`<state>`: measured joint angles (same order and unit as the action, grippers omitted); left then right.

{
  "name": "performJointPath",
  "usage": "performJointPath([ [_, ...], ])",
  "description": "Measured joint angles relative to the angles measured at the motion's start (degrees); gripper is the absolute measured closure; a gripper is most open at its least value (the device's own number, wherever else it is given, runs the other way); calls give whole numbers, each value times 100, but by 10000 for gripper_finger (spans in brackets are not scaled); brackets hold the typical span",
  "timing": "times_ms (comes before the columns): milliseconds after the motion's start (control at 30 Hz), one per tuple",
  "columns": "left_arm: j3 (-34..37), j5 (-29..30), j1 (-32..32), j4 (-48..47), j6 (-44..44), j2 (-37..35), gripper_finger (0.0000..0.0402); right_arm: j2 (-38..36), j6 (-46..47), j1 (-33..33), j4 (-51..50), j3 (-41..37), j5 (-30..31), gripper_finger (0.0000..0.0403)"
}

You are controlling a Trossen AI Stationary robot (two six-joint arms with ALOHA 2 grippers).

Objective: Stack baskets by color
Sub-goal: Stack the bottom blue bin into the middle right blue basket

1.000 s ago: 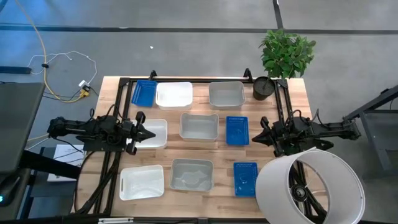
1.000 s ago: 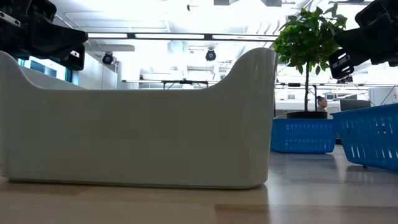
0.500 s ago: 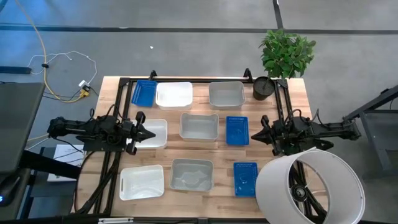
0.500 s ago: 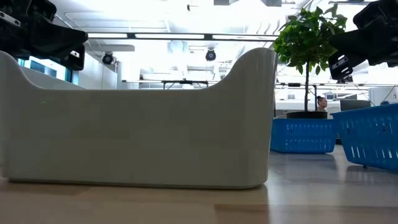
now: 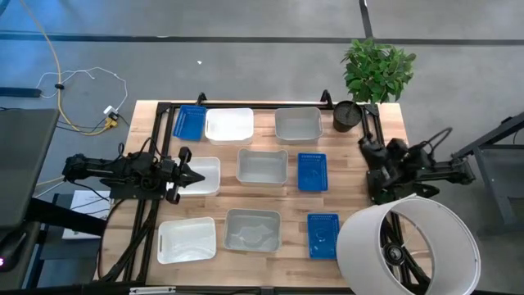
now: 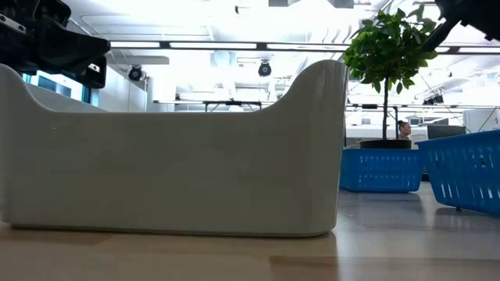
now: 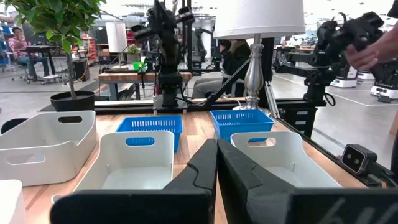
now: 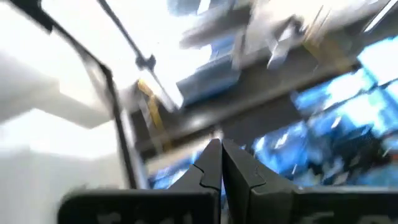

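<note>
Baskets lie open side up in three rows on the wooden table [image 5: 385,135]: three white [image 5: 228,125], three translucent grey [image 5: 262,166] and three smaller blue [image 5: 312,172]. My left gripper [image 5: 199,177] is shut and points level above the left part of the middle-row white basket [image 5: 210,168], touching nothing; its shut fingers [image 7: 205,163] show in the left wrist view. My right gripper [image 5: 367,148] is shut and tipped upward at the table's right side, clear of the middle blue basket; its fingers [image 8: 211,163] are together.
A large white lampshade [image 5: 407,246] stands at the near right corner, beside my right arm. A black plant pot [image 5: 347,115] with a green plant [image 5: 377,70] is at the far right. Black frame rails [image 5: 246,105] run along the table's edges. In the low view a grey basket's wall [image 6: 172,156] fills the foreground.
My right gripper has tipped upward and risen, drawing back from the middle blue basket toward the table's right edge, and stays shut. In the low view it has gone up almost out of the picture. The baskets have not moved.
</note>
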<state>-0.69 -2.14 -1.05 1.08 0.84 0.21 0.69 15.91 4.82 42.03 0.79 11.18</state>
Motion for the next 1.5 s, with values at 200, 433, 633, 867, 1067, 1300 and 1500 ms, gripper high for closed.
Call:
performJointPath([
  [200,0,1,0,-2,0,-1,402,128,-430,-2,-883,567,593,402],
  [433,0,1,-1,-2,2,-2,401,1289,925,-2,-3130,1517,1963,358],
  [633,0,1,0,-1,1,-2,401,2878,1851,-24,-4459,2566,2725,254],
  [867,0,1,1,-1,2,-1,402,4332,4597,-506,-6916,3822,2323,184],
  [1067,0,1,1,0,1,0,402,5281,5308,-866,-8443,4355,1497,178],
  [1300,0,1,1,-1,1,-1,401,5705,4806,-1192,-8553,4446,697,178],
  [1500,0,1,0,-2,0,-2,401,5711,3547,-1272,-8551,4446,-1244,178],
])
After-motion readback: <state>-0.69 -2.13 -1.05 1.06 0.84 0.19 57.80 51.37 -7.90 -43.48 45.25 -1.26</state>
